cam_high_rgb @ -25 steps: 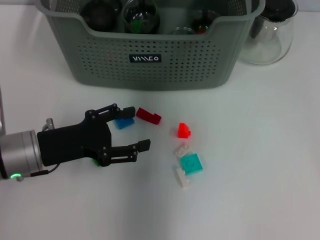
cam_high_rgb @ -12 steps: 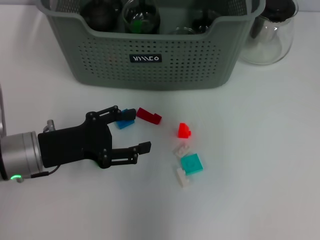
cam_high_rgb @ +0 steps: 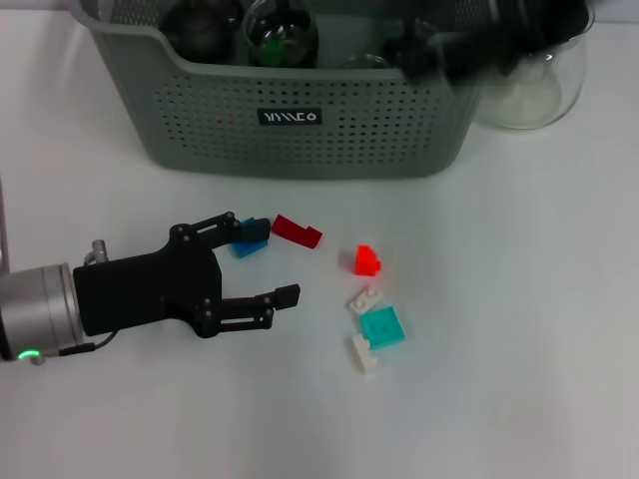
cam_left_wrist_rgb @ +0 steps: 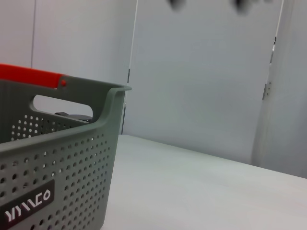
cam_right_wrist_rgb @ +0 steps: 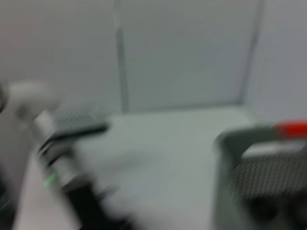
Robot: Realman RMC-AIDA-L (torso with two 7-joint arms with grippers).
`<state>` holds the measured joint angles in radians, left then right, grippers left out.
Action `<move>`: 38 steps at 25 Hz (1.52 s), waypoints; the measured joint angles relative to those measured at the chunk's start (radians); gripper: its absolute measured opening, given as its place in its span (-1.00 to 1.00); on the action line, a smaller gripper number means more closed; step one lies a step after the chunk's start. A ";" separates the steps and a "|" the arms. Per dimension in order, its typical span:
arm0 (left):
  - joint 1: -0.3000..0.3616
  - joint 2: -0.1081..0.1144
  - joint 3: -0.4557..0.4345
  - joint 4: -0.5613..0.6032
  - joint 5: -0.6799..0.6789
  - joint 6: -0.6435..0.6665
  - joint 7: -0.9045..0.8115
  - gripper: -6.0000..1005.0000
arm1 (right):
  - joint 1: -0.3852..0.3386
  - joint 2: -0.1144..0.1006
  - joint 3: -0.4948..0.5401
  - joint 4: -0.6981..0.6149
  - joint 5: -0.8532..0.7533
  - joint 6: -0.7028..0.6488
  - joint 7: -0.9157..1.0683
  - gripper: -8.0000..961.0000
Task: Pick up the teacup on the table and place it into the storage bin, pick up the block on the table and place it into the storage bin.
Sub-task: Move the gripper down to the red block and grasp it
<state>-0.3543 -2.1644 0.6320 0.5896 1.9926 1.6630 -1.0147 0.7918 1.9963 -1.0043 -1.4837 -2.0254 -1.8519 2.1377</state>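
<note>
Blue block (cam_high_rgb: 250,239) lies under the tip of one of the left gripper's (cam_high_rgb: 268,258) spread fingers, so centre it between them before they clamp.

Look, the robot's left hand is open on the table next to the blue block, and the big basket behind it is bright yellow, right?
Almost. The left hand is open beside the blue block, but the storage bin behind it is grey-green, not yellow. The head view shows this, and the left wrist view shows the same grey-green perforated wall.
</note>
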 joint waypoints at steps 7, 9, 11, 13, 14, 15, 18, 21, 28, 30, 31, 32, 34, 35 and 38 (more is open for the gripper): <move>0.000 0.000 0.000 0.002 0.001 -0.004 0.004 0.71 | -0.016 0.058 -0.074 0.127 -0.226 -0.053 -0.067 0.57; 0.000 0.000 0.000 0.002 0.002 -0.004 0.005 0.71 | 0.012 0.080 -0.113 0.210 -0.315 -0.011 -0.079 0.56; 0.000 0.000 0.000 0.001 0.002 -0.003 0.005 0.71 | 0.038 0.095 -0.153 0.284 -0.379 0.048 -0.084 0.56; 0.000 0.000 0.001 0.001 0.002 -0.003 0.005 0.71 | 0.067 0.103 -0.224 0.376 -0.417 0.140 -0.079 0.55; 0.000 0.000 0.003 0.001 0.002 -0.003 0.005 0.71 | 0.078 0.104 -0.256 0.411 -0.419 0.180 -0.073 0.54; 0.000 0.000 0.003 0.001 0.002 -0.003 0.005 0.71 | 0.087 0.104 -0.288 0.446 -0.421 0.214 -0.068 0.54; 0.000 0.000 0.004 -0.001 0.002 -0.002 0.005 0.71 | 0.112 0.108 -0.376 0.531 -0.417 0.330 -0.059 0.52; 0.000 0.000 0.005 -0.003 0.002 -0.006 0.006 0.71 | 0.125 0.113 -0.456 0.589 -0.395 0.429 -0.051 0.51; 0.000 0.000 0.005 -0.005 0.002 -0.009 0.007 0.71 | 0.149 0.113 -0.610 0.695 -0.311 0.614 -0.042 0.48; 0.000 0.000 0.003 -0.005 0.001 -0.009 0.007 0.71 | 0.156 0.114 -0.640 0.722 -0.293 0.656 -0.041 0.47; 0.001 0.000 0.002 -0.005 0.002 -0.009 0.007 0.71 | 0.158 0.114 -0.652 0.732 -0.286 0.672 -0.041 0.46; 0.001 0.000 0.002 -0.005 0.001 -0.010 0.007 0.71 | 0.158 0.115 -0.658 0.737 -0.283 0.681 -0.041 0.46; 0.001 0.000 0.001 -0.005 0.001 -0.010 0.007 0.71 | 0.159 0.115 -0.667 0.747 -0.277 0.700 -0.040 0.45; 0.001 0.000 0.000 -0.005 0.002 -0.011 0.007 0.71 | 0.160 0.115 -0.669 0.750 -0.277 0.705 -0.039 0.44; 0.001 0.000 0.000 -0.005 0.002 -0.015 0.007 0.71 | 0.162 0.115 -0.678 0.758 -0.277 0.720 -0.038 0.43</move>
<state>-0.3528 -2.1644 0.6320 0.5844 1.9941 1.6477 -1.0078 0.9534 2.1117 -1.6819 -0.7254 -2.3022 -1.1319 2.0998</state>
